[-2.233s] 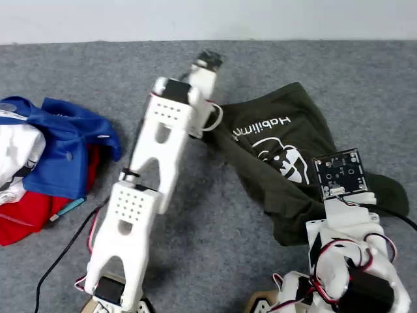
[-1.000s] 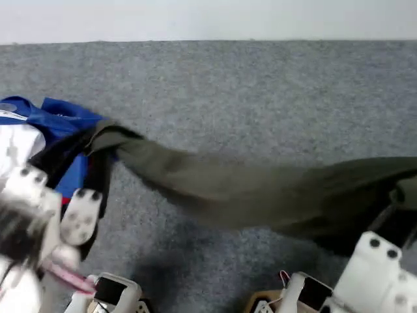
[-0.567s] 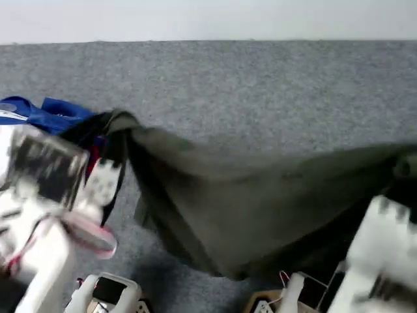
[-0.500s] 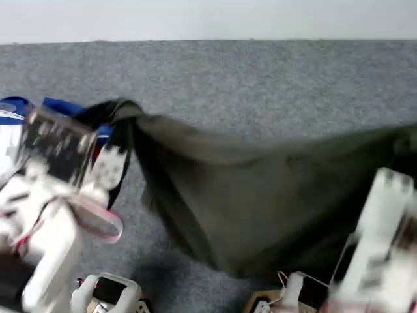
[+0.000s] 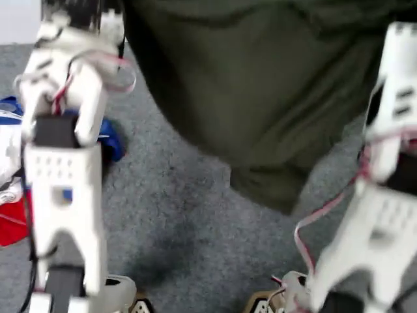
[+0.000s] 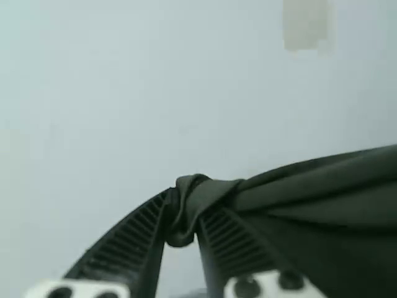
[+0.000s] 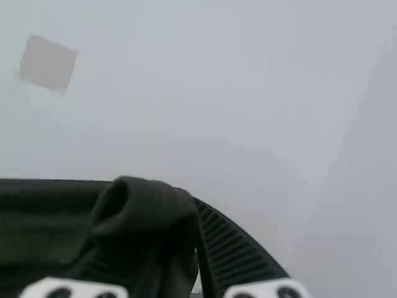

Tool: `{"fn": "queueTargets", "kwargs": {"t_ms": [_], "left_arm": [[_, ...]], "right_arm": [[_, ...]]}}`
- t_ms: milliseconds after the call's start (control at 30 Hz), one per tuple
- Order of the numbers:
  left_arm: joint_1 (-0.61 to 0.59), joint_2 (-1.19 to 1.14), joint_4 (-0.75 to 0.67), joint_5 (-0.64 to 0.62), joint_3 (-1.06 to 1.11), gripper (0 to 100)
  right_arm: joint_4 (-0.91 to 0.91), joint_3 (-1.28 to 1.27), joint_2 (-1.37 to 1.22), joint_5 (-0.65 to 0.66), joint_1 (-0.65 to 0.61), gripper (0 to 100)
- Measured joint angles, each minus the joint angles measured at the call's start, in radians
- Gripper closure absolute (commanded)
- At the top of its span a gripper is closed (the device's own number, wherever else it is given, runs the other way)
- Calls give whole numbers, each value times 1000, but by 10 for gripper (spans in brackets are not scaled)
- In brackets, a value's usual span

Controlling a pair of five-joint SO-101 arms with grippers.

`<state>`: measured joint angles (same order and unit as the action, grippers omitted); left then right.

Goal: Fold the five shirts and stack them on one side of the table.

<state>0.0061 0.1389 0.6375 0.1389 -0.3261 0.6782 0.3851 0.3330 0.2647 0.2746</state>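
A dark green shirt (image 5: 260, 98) hangs spread between my two raised arms, its lower edge dangling above the grey table (image 5: 176, 235). In the left wrist view my left gripper (image 6: 183, 217) is shut on a bunched corner of the green shirt (image 6: 310, 198), held up against a pale wall. My right gripper (image 7: 167, 220) is shut on another bunched corner of the green shirt (image 7: 49, 217). From above, the left arm (image 5: 65, 130) stands tall at the left and the right arm (image 5: 391, 163) at the right.
A pile of other shirts lies at the table's left edge behind the left arm: a blue one (image 5: 109, 140), a white one (image 5: 10, 153) and a red one (image 5: 13, 225). Bare grey table lies under the hanging shirt.
The green shirt lay crumpled at the right of the table; both grippers took hold of it, pulled it wide across the table and lifted it high toward the camera.
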Motion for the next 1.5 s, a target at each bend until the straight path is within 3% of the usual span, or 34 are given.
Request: {"fn": "queueTargets", "kwargs": {"t_ms": [133, 267, 367, 467, 600, 800, 900, 1000, 1167, 1267, 1367, 1500], "left_arm": [[0, -193, -77, 0, -195, 988], [0, -324, -11, 0, -330, 988], [0, -407, 0, 0, -379, 988], [0, -491, -81, 0, -445, 988], [0, -612, -203, 0, -589, 988], [0, -749, -221, 0, -825, 988], [0, -767, -110, 0, -876, 987], [0, -769, 94, 0, -898, 987], [0, -769, 575, 0, -965, 987], [-12, -779, 839, 0, -1010, 987], [-29, -781, 1022, 0, -1028, 987], [-58, -781, 1091, 0, -1022, 987]], "right_arm": [[-26, 287, -270, 0, -2, 991], [97, 559, -474, 0, -3, 991], [124, 681, -601, 0, -3, 991], [77, 758, -718, 0, -15, 991], [40, 845, -787, 0, -32, 991], [37, 977, -787, 0, -35, 991], [117, 988, -787, 0, -35, 991], [299, 994, -787, 0, -35, 991], [747, 994, -787, 6, -35, 991], [1008, 994, -787, 94, -37, 991], [1074, 956, -778, 157, -35, 991], [1076, 778, -677, 218, -34, 991]]}}
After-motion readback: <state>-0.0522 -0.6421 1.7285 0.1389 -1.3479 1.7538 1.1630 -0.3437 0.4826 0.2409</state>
